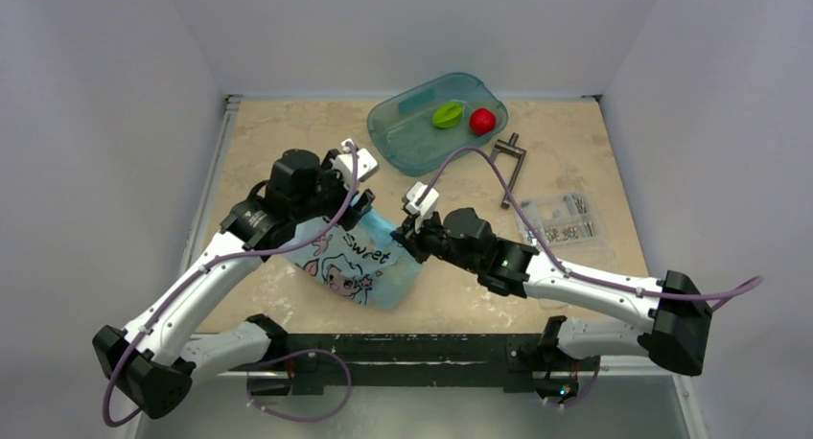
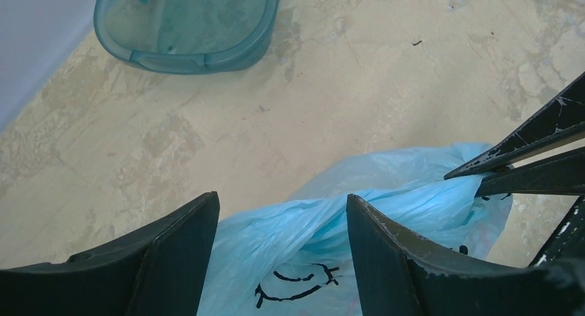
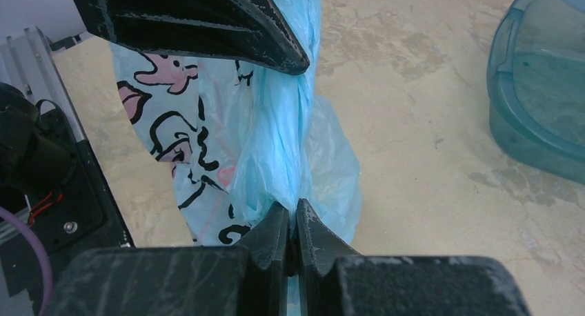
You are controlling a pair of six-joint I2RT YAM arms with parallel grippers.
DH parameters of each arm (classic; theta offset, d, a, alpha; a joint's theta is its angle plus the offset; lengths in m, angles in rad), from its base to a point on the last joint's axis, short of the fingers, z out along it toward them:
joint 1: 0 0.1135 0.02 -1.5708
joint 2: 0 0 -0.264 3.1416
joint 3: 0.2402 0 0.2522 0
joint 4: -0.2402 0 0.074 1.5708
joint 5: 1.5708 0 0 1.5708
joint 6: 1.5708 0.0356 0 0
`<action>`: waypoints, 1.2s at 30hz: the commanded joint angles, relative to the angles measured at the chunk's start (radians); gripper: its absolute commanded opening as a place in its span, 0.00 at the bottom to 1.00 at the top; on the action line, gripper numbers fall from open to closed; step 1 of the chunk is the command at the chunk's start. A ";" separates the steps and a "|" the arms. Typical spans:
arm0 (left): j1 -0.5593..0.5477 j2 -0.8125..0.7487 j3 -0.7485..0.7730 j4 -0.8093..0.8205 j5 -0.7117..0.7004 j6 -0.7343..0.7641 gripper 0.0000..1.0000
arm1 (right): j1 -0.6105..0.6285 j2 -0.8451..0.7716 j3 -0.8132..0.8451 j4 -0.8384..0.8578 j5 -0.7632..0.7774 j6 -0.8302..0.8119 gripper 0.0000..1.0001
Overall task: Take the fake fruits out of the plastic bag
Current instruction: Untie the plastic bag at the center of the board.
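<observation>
Two pincers, both at the plastic bag.

1. Right gripper (image 3: 295, 209): jaws pressed together on a gathered fold of the plastic bag (image 3: 276, 123). The clamp is plain in both wrist views. From above, the right gripper (image 1: 407, 235) sits at the bag's right upper corner and the pinch itself is too small to read. In the left wrist view its fingers (image 2: 524, 154) enter from the right edge, cut off, nipping the film.

2. Left gripper (image 2: 281, 200): fingers spread apart, with bunched blue film rising in the gap but not squeezed. From above, the left gripper (image 1: 362, 207) covers the bag's left upper edge. One of its fingers (image 3: 207, 19) crosses the top of the right wrist view, its tip touching the film.

3. Plastic bag (image 1: 360, 262): light blue, crinkled, cartoon girl and "Sweet" print, held up off the table (image 1: 278, 132) between the two grippers, near the front edge. The film is translucent, but the contents cannot be made out in any view.

4. Teal tray (image 1: 383, 137): at the far side, well apart from the bag. The top view alone shows a green ridged fruit (image 1: 446, 115) and a red round fruit (image 1: 482, 121) in it. Both wrist views crop the tray (image 2: 186, 61) (image 3: 524, 123).

5. Grey metal tool (image 1: 511, 166) and clear packet of small metal parts (image 1: 561, 219): right of the tray, top view only.
</observation>
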 commanded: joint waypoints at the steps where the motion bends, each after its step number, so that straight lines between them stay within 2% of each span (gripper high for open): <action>1: 0.003 0.036 0.066 -0.044 0.038 0.033 0.64 | 0.005 -0.018 0.033 0.023 -0.013 -0.022 0.00; 4: 0.003 0.062 0.078 -0.064 0.011 0.039 0.62 | 0.005 -0.036 0.025 0.035 -0.008 -0.022 0.00; 10: 0.003 0.076 0.082 -0.084 -0.066 0.048 0.68 | 0.005 -0.080 0.015 0.057 -0.009 -0.020 0.00; 12: 0.002 0.086 0.088 -0.090 -0.094 0.046 0.64 | 0.005 -0.093 0.012 0.059 -0.008 -0.020 0.00; 17: 0.004 0.123 0.122 -0.126 -0.194 0.033 0.31 | 0.005 -0.107 0.000 0.069 0.007 -0.019 0.00; 20: 0.003 0.109 0.118 -0.122 -0.224 0.029 0.17 | 0.005 -0.110 -0.016 0.079 0.044 0.000 0.00; 22: 0.004 0.094 0.113 -0.110 -0.246 0.021 0.01 | 0.005 -0.114 -0.025 0.081 0.085 0.024 0.00; 31: 0.008 -0.018 0.053 -0.013 -0.434 -0.025 0.00 | 0.004 -0.140 -0.074 0.112 0.260 0.172 0.00; 34: 0.017 -0.073 0.020 0.041 -0.368 -0.041 0.00 | 0.003 -0.130 -0.076 0.114 0.229 0.172 0.00; 35: 0.020 -0.083 0.013 0.050 -0.315 -0.042 0.00 | 0.005 -0.125 -0.075 0.114 0.214 0.165 0.00; 36: 0.023 -0.088 0.011 0.054 -0.237 -0.039 0.04 | 0.004 -0.121 -0.070 0.110 0.207 0.160 0.00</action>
